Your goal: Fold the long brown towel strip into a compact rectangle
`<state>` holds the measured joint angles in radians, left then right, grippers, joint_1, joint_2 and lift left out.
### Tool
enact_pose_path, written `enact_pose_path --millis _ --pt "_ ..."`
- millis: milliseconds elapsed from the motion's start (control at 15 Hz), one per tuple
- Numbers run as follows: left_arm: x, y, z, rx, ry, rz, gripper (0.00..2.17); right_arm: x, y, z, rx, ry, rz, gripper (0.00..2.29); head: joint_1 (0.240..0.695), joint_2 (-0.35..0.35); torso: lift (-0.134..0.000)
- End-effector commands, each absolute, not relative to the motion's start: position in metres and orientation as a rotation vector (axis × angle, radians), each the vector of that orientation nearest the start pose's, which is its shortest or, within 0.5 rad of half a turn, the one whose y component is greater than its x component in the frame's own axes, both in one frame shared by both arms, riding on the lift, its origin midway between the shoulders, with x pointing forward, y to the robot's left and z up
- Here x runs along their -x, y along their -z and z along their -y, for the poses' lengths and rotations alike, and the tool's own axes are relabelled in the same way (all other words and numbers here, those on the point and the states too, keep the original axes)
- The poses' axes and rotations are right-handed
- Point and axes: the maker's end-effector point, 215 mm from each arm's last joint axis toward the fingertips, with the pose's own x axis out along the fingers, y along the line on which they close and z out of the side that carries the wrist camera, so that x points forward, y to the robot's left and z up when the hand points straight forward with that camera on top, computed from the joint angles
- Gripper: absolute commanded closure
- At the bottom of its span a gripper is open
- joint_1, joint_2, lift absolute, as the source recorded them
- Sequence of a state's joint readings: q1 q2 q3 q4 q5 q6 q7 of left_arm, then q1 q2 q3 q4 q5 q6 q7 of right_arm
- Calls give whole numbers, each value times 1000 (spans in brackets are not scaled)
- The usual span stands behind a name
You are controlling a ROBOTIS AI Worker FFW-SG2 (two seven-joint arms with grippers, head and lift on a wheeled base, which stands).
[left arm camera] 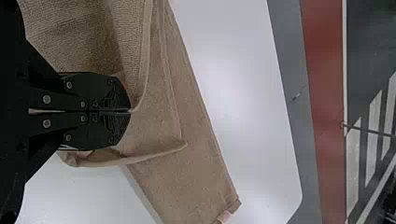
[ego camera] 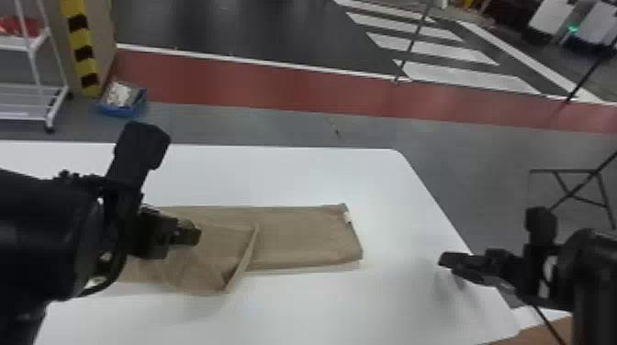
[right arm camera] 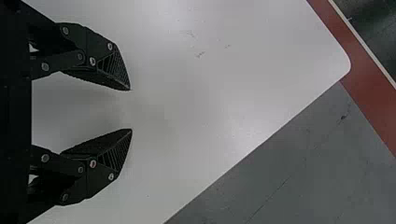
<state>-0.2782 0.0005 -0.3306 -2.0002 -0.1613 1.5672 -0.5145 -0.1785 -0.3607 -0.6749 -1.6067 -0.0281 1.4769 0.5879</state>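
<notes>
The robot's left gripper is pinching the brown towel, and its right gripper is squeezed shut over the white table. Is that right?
Not quite. The right gripper is open, with its two fingers well apart, as the right wrist view shows. It is over the white table, and the left gripper is pinching the brown towel, just as you said.

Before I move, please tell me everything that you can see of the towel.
The brown towel is a long strip on the white table. It looks like soft, ribbed cloth with thick hems, and has a pale tag at its right end. That end lies flat; toward the left, a loose, rumpled flap lies over the strip, one corner past the near edge. The left gripper pinches its edge.
</notes>
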Motion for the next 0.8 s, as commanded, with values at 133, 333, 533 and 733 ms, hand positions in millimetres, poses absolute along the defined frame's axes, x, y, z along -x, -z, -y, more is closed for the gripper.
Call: enact_pose_path --millis 133,333,533,733 --pt "-525 405 -46 -136 537 -951 1717 -421 427 528 -563 178 -917 630 695 -350 -124" --pt "-558 409 -53 -173 500 -937 1615 -424 423 520 -553 165 -919 630 695 -350 -124" --pt "-568 397 -41 -169 527 -896 80 -428 417 520 -544 162 -909 630 695 -350 -124" --pt "-544 395 -29 -146 564 -901 12 -431 412 523 -539 164 -901 630 695 -350 -124"
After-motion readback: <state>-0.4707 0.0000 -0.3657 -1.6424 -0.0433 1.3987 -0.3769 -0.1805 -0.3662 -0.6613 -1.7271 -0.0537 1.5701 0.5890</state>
